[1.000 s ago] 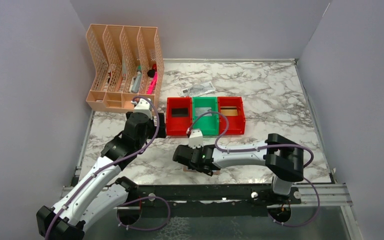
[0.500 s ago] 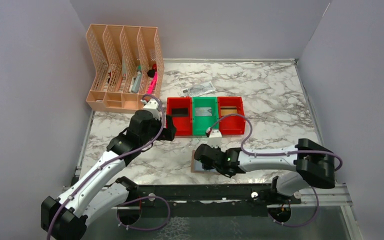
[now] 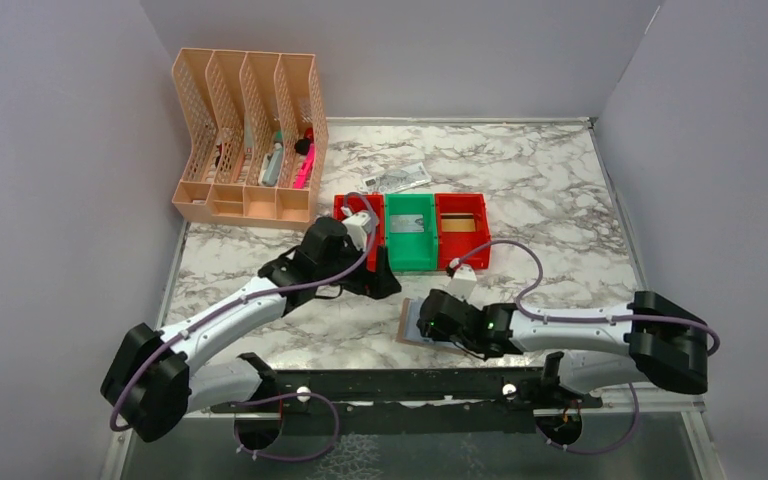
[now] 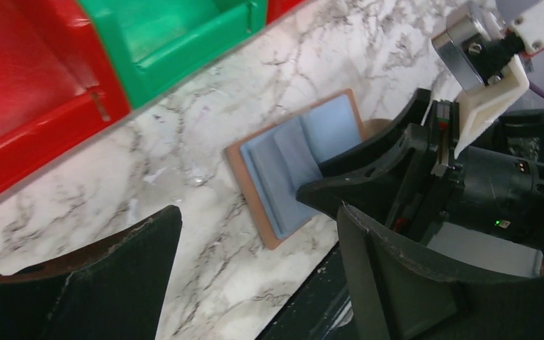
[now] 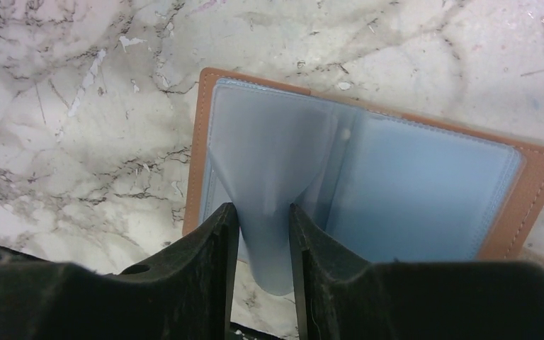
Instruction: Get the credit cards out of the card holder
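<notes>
Pinching the pale blue inner leaf of the card holder, the right gripper holds it raised off the open wallet, which lies flat at low centre of the overhead frame. The left gripper hangs just beside it, spread wide and empty. Likely step: checking pockets for leftover cards, so the left needs a card edge under that leaf, and none shows. Only the overhead shows a grey card in the green bin and a gold card in the red bin; both wrists show the pinch.
</notes>
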`<state>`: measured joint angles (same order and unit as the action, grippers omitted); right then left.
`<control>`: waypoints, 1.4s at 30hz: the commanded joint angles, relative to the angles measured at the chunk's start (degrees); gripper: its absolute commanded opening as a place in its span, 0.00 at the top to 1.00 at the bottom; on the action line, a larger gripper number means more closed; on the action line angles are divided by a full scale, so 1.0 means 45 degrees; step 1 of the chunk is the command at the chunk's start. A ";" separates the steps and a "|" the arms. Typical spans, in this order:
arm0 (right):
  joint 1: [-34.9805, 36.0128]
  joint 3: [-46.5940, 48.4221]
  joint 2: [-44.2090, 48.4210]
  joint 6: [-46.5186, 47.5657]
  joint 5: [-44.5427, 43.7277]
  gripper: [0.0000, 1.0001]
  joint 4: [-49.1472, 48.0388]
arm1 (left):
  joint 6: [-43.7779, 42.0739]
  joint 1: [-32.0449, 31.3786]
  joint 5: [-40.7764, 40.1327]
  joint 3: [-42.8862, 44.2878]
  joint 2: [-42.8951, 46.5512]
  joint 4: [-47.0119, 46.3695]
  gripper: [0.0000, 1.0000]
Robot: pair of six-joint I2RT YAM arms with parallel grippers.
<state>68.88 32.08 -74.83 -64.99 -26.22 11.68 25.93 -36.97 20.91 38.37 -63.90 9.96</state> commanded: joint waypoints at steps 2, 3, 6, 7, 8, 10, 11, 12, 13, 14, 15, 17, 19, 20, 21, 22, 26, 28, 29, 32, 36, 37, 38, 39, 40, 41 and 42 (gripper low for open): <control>-0.0053 -0.0692 0.1134 -0.1201 -0.0384 0.62 0.0640 | 0.0802 -0.1660 0.0237 0.0320 -0.1252 -0.1891 0.17; -0.0053 -0.0811 0.1347 -0.1285 -0.0561 0.61 0.0792 | 0.0952 -0.1859 0.0203 0.0380 -0.1645 -0.2080 0.18; -0.0053 -0.1180 0.1912 -0.1470 -0.0760 0.59 0.1014 | 0.1355 -0.2314 0.0164 0.0457 -0.2420 -0.2744 0.19; -0.0053 -0.1309 0.2071 -0.1565 -0.0756 0.58 0.1102 | 0.1501 -0.2451 0.0201 0.0477 -0.2665 -0.3006 0.19; -0.0053 -0.1425 0.2211 -0.1723 -0.0778 0.59 0.1277 | 0.1666 -0.2549 0.0213 0.0487 -0.2935 -0.3283 0.19; -0.0053 -0.1637 0.2510 -0.2050 -0.0869 0.58 0.1638 | 0.1936 -0.2786 0.0226 0.0662 -0.3516 -0.3625 0.19; -0.0053 -0.1739 0.2666 -0.2204 -0.0917 0.58 0.1810 | 0.2016 -0.2915 0.0236 0.0798 -0.3815 -0.3752 0.19; -0.0053 -0.1855 0.2852 -0.2318 -0.0944 0.58 0.1920 | 0.2097 -0.3073 0.0227 0.0935 -0.4136 -0.3838 0.20; -0.0053 -0.1986 0.3061 -0.2384 -0.0950 0.58 0.1984 | 0.2182 -0.3227 0.0209 0.1037 -0.4374 -0.4010 0.20; -0.0053 -0.2076 0.3345 -0.2463 -0.0961 0.58 0.2078 | 0.2286 -0.3364 0.0204 0.1133 -0.4645 -0.4217 0.20; -0.0053 -0.2173 0.3537 -0.2563 -0.0979 0.58 0.2192 | 0.2401 -0.3505 0.0223 0.1226 -0.4887 -0.4409 0.20; -0.0054 -0.2356 0.3936 -0.2648 -0.1023 0.57 0.2297 | 0.2645 -0.3756 0.0256 0.1496 -0.5410 -0.4791 0.20; -0.0053 -0.2560 0.4323 -0.2732 -0.1094 0.57 0.2414 | 0.2792 -0.3963 0.0271 0.1835 -0.5933 -0.4939 0.19; -0.0053 -0.2616 0.4487 -0.2797 -0.1133 0.57 0.2481 | 0.2841 -0.4068 0.0303 0.2046 -0.6217 -0.4963 0.19; -0.0053 -0.2689 0.4627 -0.2830 -0.1155 0.57 0.2572 | 0.2849 -0.4169 0.0314 0.2292 -0.6477 -0.4968 0.20; -0.0053 -0.2757 0.4769 -0.2863 -0.1177 0.56 0.2620 | 0.2865 -0.4275 0.0330 0.2521 -0.6742 -0.4942 0.20; -0.0053 -0.2922 0.5158 -0.2918 -0.1215 0.55 0.2766 | 0.2909 -0.4559 0.0381 0.3131 -0.7376 -0.4830 0.23; -0.0053 -0.2981 0.5281 -0.2967 -0.1242 0.55 0.2872 | 0.2909 -0.4685 0.0438 0.3393 -0.8019 -0.4665 0.25; -0.0053 -0.3013 0.5339 -0.2975 -0.1259 0.55 0.2887 | 0.2882 -0.4752 0.0499 0.3520 -0.8219 -0.4589 0.27; -0.0053 -0.3101 0.5485 -0.3065 -0.1281 0.55 0.2972 | 0.2968 -0.4901 0.0311 0.3746 -0.8637 -0.4380 0.34; -0.0053 -0.3211 0.5727 -0.3156 -0.1341 0.55 0.3087 | 0.3103 -0.4946 0.0048 0.3731 -0.8769 -0.4301 0.49; -0.0053 -0.3225 0.5788 -0.3175 -0.1351 0.55 0.3061 | 0.3070 -0.4948 0.0035 0.3743 -0.8762 -0.4292 0.55; -0.0053 -0.3266 0.5862 -0.3187 -0.1358 0.54 0.3043 | 0.2997 -0.4948 0.0063 0.3781 -0.8749 -0.4262 0.61; -0.0053 -0.3276 0.5925 -0.3159 -0.1351 0.54 0.3033 | 0.2874 -0.4948 0.0074 0.3835 -0.8744 -0.4160 0.68; -0.0053 -0.3241 0.5967 -0.3107 -0.1370 0.54 0.3029 | 0.2751 -0.4939 0.0041 0.3873 -0.8705 -0.4021 0.73; -0.0053 -0.3185 0.5979 -0.2998 -0.1348 0.53 0.3007 | 0.2616 -0.4947 -0.0051 0.3902 -0.8668 -0.3808 0.78; -0.0053 -0.3139 0.5998 -0.2774 -0.1333 0.50 0.2916 | 0.2526 -0.4943 -0.0256 0.3903 -0.8581 -0.3620 0.82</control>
<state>68.73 18.20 -48.71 -78.02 -29.34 23.97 39.35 -58.92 21.12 54.43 -103.26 -8.64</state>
